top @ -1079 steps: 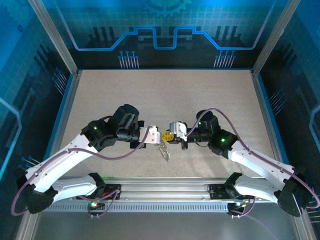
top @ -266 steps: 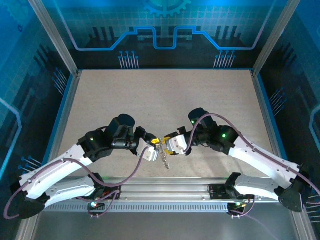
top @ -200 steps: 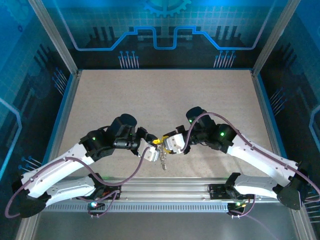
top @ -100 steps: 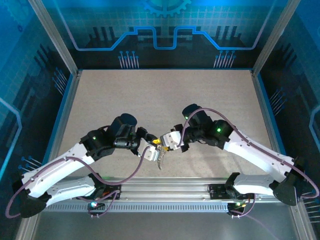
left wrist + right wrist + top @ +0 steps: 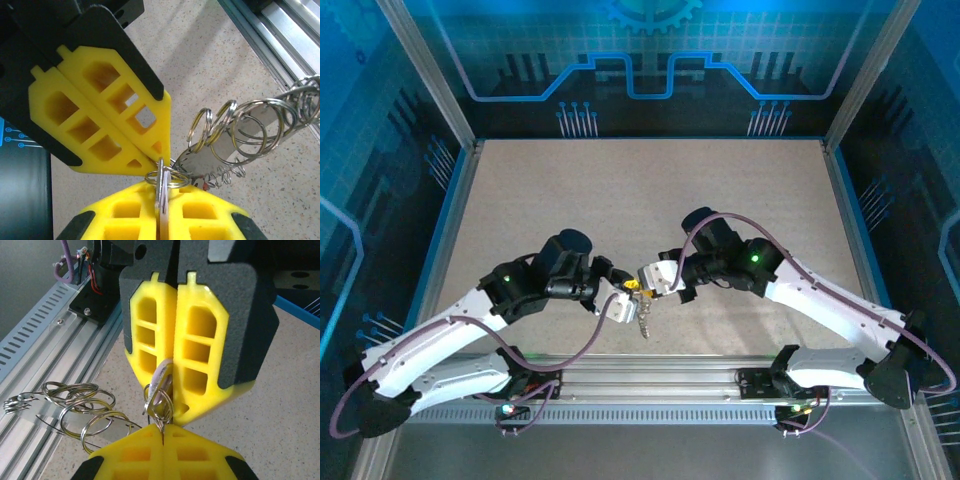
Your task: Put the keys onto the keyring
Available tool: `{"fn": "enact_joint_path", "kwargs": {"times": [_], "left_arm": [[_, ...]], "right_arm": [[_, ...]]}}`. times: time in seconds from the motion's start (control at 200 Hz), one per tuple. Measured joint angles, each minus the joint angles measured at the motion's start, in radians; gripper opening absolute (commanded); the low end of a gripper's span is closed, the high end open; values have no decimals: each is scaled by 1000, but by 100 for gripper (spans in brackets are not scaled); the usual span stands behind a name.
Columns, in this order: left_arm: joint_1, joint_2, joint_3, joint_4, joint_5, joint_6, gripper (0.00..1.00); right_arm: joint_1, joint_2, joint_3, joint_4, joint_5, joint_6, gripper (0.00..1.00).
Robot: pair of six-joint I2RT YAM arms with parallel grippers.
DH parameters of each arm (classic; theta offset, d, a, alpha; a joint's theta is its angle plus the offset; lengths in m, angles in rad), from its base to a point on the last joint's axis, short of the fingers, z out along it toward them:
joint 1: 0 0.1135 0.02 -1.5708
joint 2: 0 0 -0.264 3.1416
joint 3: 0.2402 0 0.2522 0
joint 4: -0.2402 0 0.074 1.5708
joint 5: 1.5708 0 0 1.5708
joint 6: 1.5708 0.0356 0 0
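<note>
One of the keys (image 5: 161, 210) is lying buried between the left end effector (image 5: 162, 186) pads (both faces covered) and is running off the bottom edge. The keyring (image 5: 250, 122) is running past the right edge. From above, keys and keyring are showing too small to tell apart.

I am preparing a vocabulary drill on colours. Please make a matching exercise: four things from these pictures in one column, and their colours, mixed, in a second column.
Things
A. pincer fingers
B. rings
C. table
D. cable

Colours
1. purple
2. speckled beige
3. yellow
4. silver

Pairs: A-3, B-4, C-2, D-1
</note>
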Motion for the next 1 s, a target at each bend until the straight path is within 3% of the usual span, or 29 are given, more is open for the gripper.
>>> {"fn": "enact_joint_path", "kwargs": {"times": [0.225,0.58,0.815,0.89,1.001], "left_arm": [[0,-36,-30,44,-34,-8,0],[0,-61,-100,146,-66,-42,0],[0,-67,-158,196,-63,-91,0],[0,-68,-160,198,-57,-92,0],[0,-74,-159,196,-39,-90,0]], "right_arm": [[-37,-77,-85,108,-26,124,0],[-145,-247,-349,470,-63,505,0],[-153,-270,-452,687,-47,695,0],[-153,-270,-441,662,-60,652,21],[-153,-264,-382,534,-96,492,33]]}}
